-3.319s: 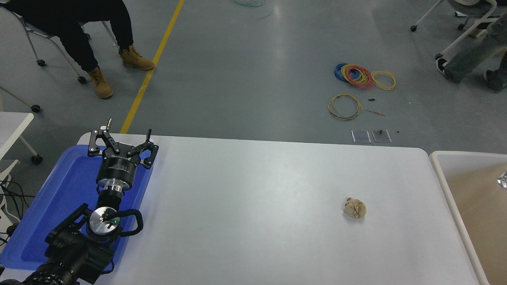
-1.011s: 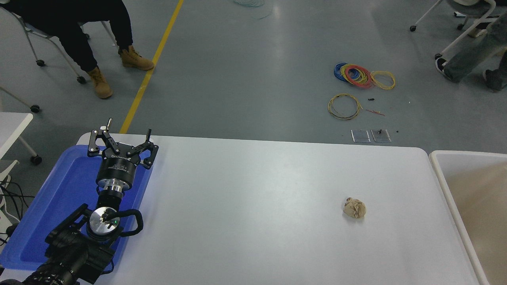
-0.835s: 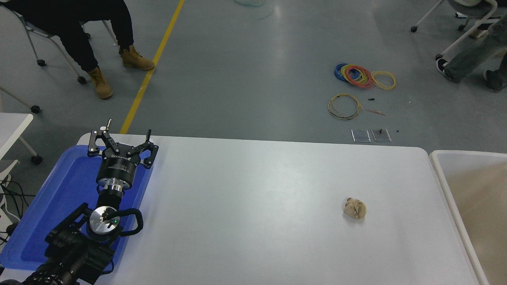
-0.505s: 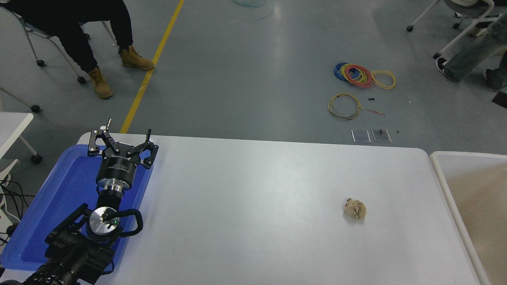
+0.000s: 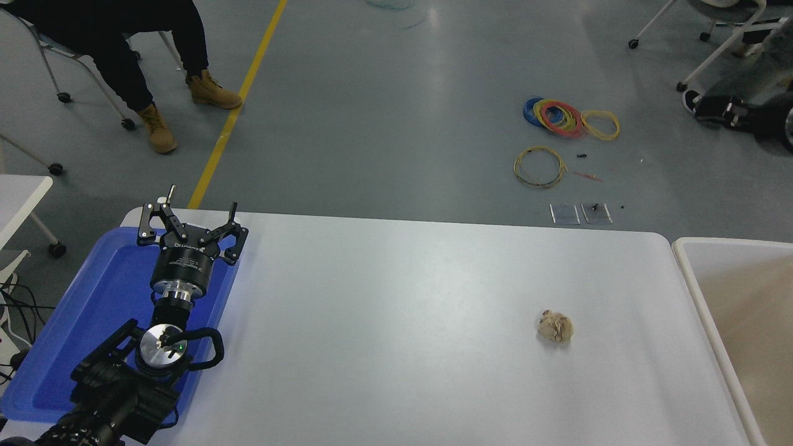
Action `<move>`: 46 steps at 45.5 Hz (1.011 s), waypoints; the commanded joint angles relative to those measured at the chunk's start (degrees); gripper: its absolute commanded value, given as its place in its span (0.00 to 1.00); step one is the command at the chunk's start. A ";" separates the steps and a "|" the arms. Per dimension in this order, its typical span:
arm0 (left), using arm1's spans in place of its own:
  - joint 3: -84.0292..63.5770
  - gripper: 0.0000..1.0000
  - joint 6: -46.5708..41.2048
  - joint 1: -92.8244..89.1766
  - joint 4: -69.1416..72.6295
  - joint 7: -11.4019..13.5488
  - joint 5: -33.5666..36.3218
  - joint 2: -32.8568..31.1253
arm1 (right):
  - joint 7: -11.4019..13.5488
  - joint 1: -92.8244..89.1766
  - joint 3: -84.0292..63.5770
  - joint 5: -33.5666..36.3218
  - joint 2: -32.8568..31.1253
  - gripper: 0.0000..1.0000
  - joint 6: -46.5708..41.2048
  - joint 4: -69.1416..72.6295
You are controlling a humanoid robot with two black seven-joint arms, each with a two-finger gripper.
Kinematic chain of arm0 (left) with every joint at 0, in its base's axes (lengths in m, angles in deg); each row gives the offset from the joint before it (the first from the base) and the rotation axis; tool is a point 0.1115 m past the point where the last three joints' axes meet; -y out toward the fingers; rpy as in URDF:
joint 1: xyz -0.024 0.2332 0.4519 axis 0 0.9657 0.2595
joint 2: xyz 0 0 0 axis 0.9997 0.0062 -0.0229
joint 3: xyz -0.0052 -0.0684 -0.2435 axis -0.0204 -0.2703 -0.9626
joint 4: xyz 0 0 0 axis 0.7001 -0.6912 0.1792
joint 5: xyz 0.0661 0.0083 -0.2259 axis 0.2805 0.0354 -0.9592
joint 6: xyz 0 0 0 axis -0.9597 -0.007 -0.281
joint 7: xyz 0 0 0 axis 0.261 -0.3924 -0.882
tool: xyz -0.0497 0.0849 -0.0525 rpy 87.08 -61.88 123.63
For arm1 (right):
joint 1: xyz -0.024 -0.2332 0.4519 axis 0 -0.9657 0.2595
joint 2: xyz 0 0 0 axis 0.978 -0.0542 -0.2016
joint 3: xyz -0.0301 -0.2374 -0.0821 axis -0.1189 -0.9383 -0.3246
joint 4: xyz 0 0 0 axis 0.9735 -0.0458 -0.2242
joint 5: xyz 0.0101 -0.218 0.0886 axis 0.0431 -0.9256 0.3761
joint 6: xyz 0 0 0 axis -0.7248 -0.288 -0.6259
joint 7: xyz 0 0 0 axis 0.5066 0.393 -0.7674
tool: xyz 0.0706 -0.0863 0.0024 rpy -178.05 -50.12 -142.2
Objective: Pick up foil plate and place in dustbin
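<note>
The left claw [image 5: 189,217] hangs over the blue tray [image 5: 80,322] at the worktop's [image 5: 384,322] left edge, fingers spread and holding nothing; the dustbin [image 5: 694,279] stands against the worktop's right end, its tan inside only partly in view; a crumpled paper ball [image 5: 555,326] lies near it; the foil plate cannot be seen.

Colours we see, head view:
White table [image 5: 396,322]; blue tray [image 5: 93,322] under black left gripper [image 5: 189,217] with silver wrist. Beige crumpled paper ball [image 5: 555,326]. Dustbin [image 5: 694,272]: cream rim, tan inside. Grey floor [image 5: 396,111], yellow line [image 5: 238,102]; wire coils [image 5: 567,119] blue, red, yellow. Person's tan boots [image 5: 214,91], black trousers.
</note>
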 commanded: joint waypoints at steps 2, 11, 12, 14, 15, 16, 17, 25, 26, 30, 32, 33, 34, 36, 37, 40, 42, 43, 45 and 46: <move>0.00 1.00 0.01 0.00 0.00 0.00 -0.01 0.03 | -0.06 8.93 -0.54 -1.13 1.47 1.00 -14.78 6.02; 0.00 1.00 0.01 0.00 0.00 0.00 -0.01 0.03 | 0.02 12.54 -0.54 -1.13 3.76 1.00 -19.01 10.68; 0.00 1.00 0.01 0.00 0.00 0.00 -0.01 -0.05 | 0.02 12.80 -0.71 -1.13 4.11 1.00 -19.01 11.21; 0.00 1.00 0.01 0.00 0.00 0.08 -0.01 0.03 | 0.02 13.42 -0.89 -1.22 4.81 1.00 -19.09 12.53; 0.00 1.00 0.01 0.00 0.00 0.09 -0.01 0.03 | 0.02 13.77 -0.98 -1.22 5.07 1.00 -19.09 13.32; 0.00 1.00 0.01 0.00 0.00 0.00 -0.01 -0.05 | 0.02 14.12 -1.07 -1.31 5.43 1.00 -19.18 14.11; 0.00 1.00 0.01 0.00 0.00 0.08 -0.01 -0.05 | 0.02 14.56 -1.24 -1.65 5.60 1.00 -19.27 14.99; 0.00 1.00 0.01 0.00 0.00 0.00 -0.01 0.03 | 0.02 17.11 -1.86 -5.79 6.75 1.00 -23.31 21.49; 0.00 1.00 0.01 0.00 0.00 0.08 -0.01 -0.05 | 0.02 17.37 -1.86 -5.96 6.75 1.00 -24.01 21.93; 0.00 1.00 0.01 0.00 0.00 0.00 -0.01 -0.05 | 0.02 18.17 -1.86 -6.14 6.84 1.00 -27.17 23.34; 0.00 1.00 -0.08 0.00 0.00 0.08 -0.01 -0.05 | 0.02 18.43 -1.77 -6.14 6.84 1.00 -27.62 23.78; 0.00 1.00 0.00 0.00 0.00 0.09 -0.01 0.03 | 0.02 18.61 -1.77 -6.14 6.84 1.00 -27.62 24.13; 0.00 1.00 0.01 0.00 0.00 0.00 -0.01 0.03 | 0.02 18.69 -1.86 -6.14 6.92 1.00 -27.62 24.40; 0.00 1.00 0.00 0.00 0.00 0.08 -0.01 0.03 | 0.02 19.05 -1.86 -6.14 7.01 1.00 -27.62 24.84; 0.00 1.00 0.01 0.00 0.00 0.00 -0.01 0.03 | 0.11 19.05 -1.86 -6.14 7.10 1.00 -27.62 24.93; 0.00 1.00 0.00 0.00 0.00 0.08 -0.01 -0.05 | 0.11 19.13 -1.86 -6.14 7.27 1.00 -27.62 25.02; 0.00 1.00 0.01 0.00 0.00 0.09 -0.01 0.03 | 0.11 19.13 -1.86 -6.14 7.36 1.00 -27.62 25.02; 0.00 1.00 0.01 0.00 0.00 0.09 -0.01 0.03 | 0.11 19.13 -1.86 -6.14 7.36 1.00 -27.62 25.02; 0.00 1.00 0.01 0.00 0.00 0.09 -0.01 0.03 | 0.11 19.13 -1.86 -6.14 7.36 1.00 -27.62 25.02; 0.00 1.00 0.01 0.00 0.00 0.09 -0.01 0.03 | 0.11 19.13 -1.86 -6.14 7.36 1.00 -27.62 25.02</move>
